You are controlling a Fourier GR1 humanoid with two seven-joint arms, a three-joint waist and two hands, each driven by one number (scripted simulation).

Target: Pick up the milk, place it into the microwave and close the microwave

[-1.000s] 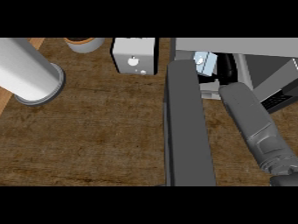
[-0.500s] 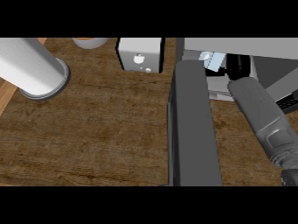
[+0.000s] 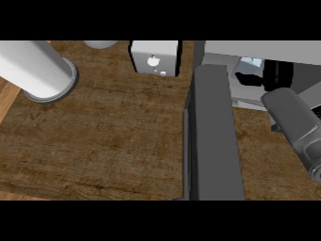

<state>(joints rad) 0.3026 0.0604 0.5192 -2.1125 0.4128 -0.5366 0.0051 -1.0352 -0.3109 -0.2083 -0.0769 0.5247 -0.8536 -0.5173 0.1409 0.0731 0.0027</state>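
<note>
The right hand (image 3: 270, 77) is deep inside the open microwave (image 3: 274, 47), showing only as a black shape past the end of its grey forearm (image 3: 301, 132); whether it is spread or clasped round something I cannot tell. Just above it in the cavity is a small white and light-blue patch, most likely the milk (image 3: 251, 61), largely hidden, so it seems already inside or nearly set down. A milk carton should be fairly light but sloshy, with smooth thin walls that give when squeezed, so it is best taken across its flat sides at mid-height and kept upright. Left of the forearm the dark microwave door (image 3: 215, 141) stands wide open, seen edge-on over the wooden counter (image 3: 107, 141). Further left a white appliance (image 3: 154, 56) sits at the back, and a white cylinder stands in the far corner, my left arm out of view
</note>
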